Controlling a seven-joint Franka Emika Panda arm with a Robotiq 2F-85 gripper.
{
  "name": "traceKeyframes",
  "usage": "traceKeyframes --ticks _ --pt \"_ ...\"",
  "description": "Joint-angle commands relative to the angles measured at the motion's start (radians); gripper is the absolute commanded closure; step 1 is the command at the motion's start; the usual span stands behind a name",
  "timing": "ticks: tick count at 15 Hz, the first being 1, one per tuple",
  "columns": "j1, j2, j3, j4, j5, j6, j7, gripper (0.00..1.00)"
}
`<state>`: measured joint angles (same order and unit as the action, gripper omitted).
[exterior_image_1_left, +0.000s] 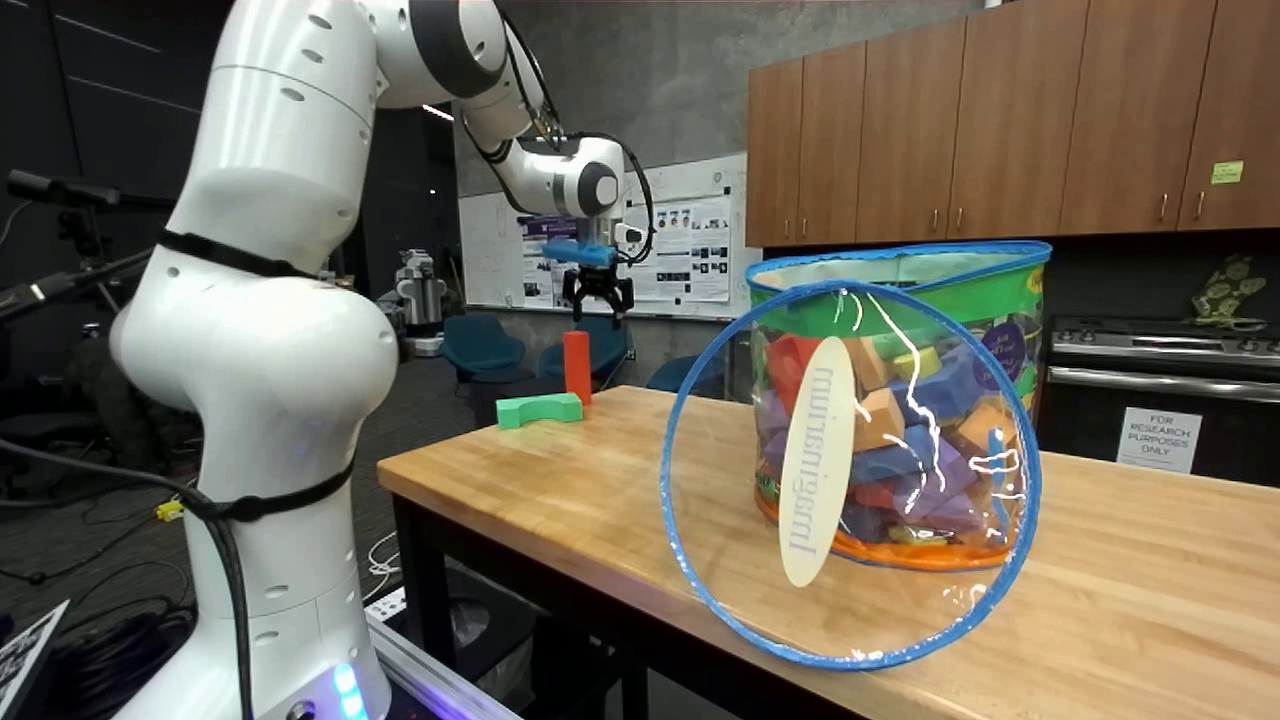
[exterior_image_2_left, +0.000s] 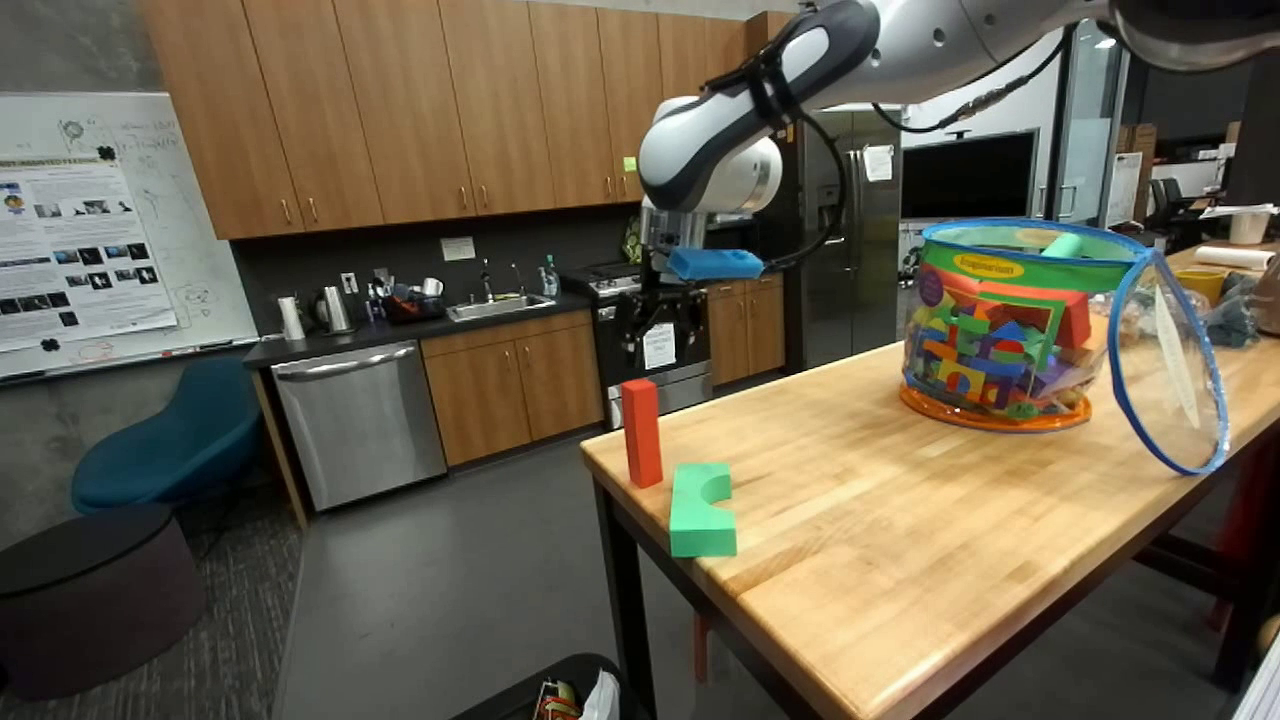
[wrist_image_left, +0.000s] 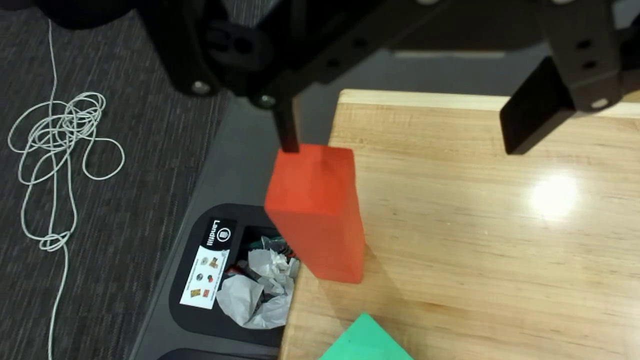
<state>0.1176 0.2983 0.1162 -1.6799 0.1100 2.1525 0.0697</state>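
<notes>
At the corner of the counter (exterior_image_2_left: 900, 520), a red block (exterior_image_2_left: 643, 435) stands on end, close to the edge. Just above it hangs the hand (wrist_image_left: 404, 142), fingers spread wide, with nothing gripped. Both exterior views show clearance between the fingertips and the block's top (the wrist view alone, where one finger overlaps the top face, would not settle the point). A green block (exterior_image_2_left: 698, 515) with a curved cut-out lies on the counter just beside the red one. Further along, well apart from both, stands a clear tub (exterior_image_2_left: 1045, 272) with a green band and an orange base, containing coloured blocks (exterior_image_1_left: 880, 420); its transparent, blue-rimmed lid (exterior_image_1_left: 820, 460) hangs beside it. Below the counter edge, the wrist view records a bin (wrist_image_left: 225, 334) marked Landfill, holding crumpled white waste (wrist_image_left: 242, 300).
</notes>
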Motion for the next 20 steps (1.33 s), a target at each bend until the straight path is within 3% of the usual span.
traceKeyframes --ticks 1,12,13,16,20 --pt "0.014 0.052 0.014 0.092 0.032 -0.047 0.017 0.00" --pt "0.078 0.135 0.004 0.155 -0.014 -0.114 0.142 0.02" --pt "0.083 0.142 -0.001 0.157 -0.026 -0.112 0.159 0.26" --pt "0.092 0.154 -0.013 0.162 -0.056 -0.116 0.199 0.35" --pt "0.094 0.149 -0.020 0.158 -0.073 -0.120 0.233 0.68"
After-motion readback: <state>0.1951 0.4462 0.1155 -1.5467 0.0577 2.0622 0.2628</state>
